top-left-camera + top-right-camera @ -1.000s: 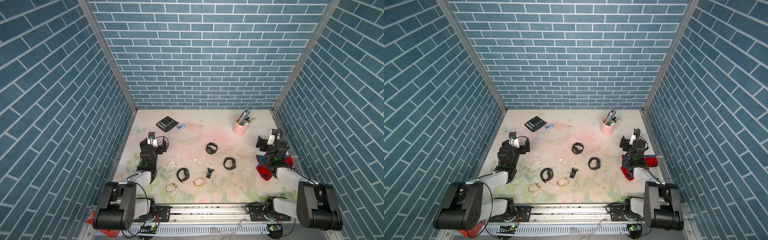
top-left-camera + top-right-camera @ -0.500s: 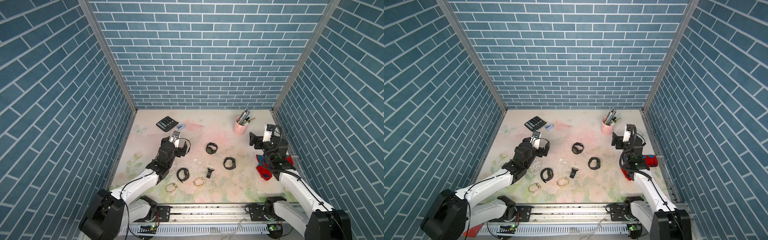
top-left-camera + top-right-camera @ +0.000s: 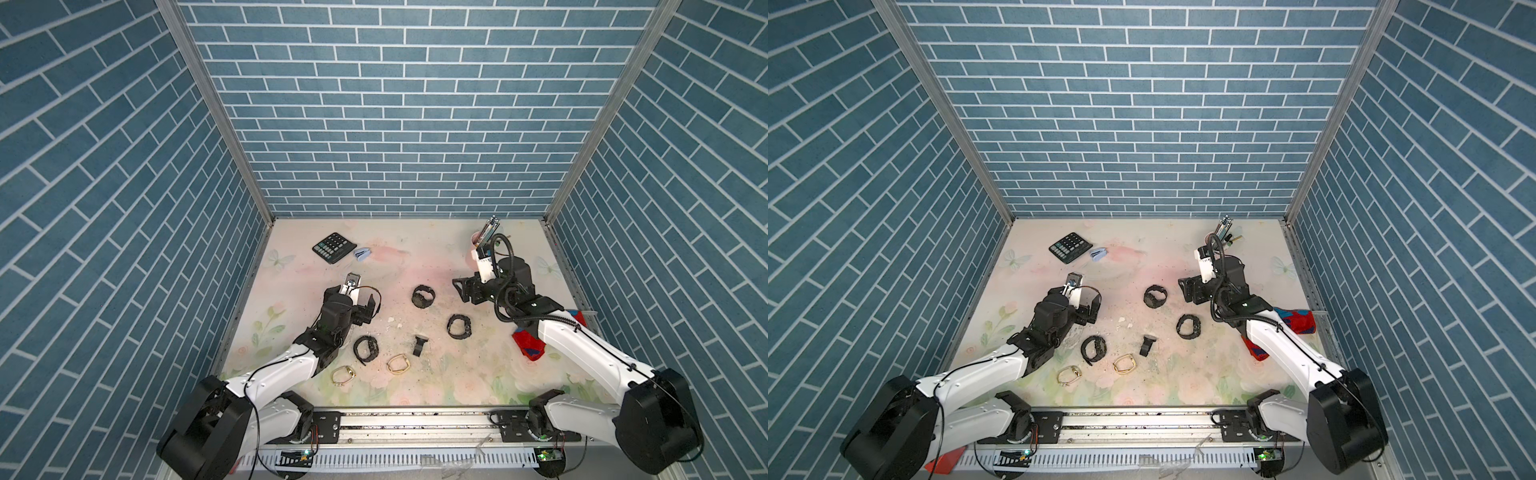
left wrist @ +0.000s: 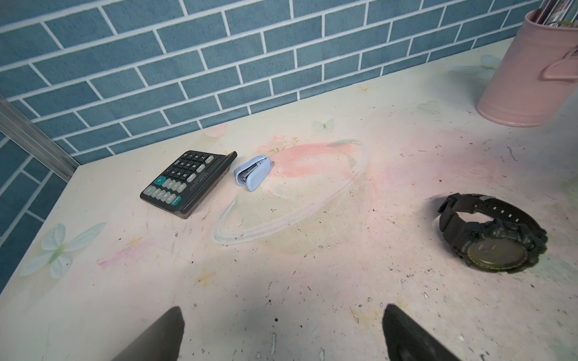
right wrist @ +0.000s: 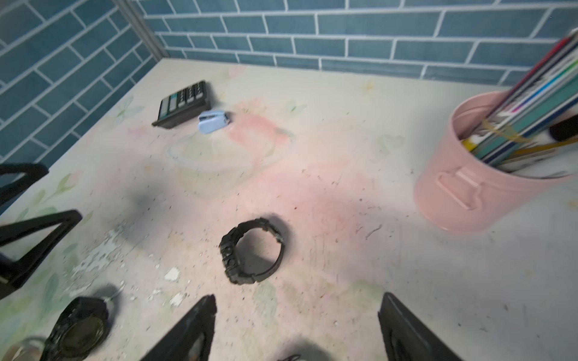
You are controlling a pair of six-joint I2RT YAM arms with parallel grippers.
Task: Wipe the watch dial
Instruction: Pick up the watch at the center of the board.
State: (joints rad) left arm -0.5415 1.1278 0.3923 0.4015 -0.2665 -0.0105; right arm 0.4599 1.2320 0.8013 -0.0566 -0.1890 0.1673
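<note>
Nearest you, the front rail (image 3: 415, 419) bounds the pale floral table (image 3: 457, 386), which is scuffed and strewn with dark grit and white flakes. Just past the rail lie two gold bands (image 3: 343, 376), then a near watch (image 3: 365, 348), a small black part (image 3: 419, 345) and a right-side watch (image 3: 459, 327). A red-and-blue cloth (image 3: 528, 345) lies partly hidden under your right arm, close to the table's right edge.

Your left gripper (image 4: 281, 312) and right gripper (image 5: 297, 301) both hover with jaws spread and nothing between them. The far watch (image 3: 423, 296) rests on bare table between them, touching neither, with its dial (image 4: 495, 254) tilted sideways.

Beyond it the table is open up to the calculator (image 3: 333, 247) and stapler (image 3: 363, 254). Your right wrist half covers the pink cup (image 5: 469, 193) in both top views. Blue brick walls (image 3: 395, 104) close three sides. The right wrist view is blurred.
</note>
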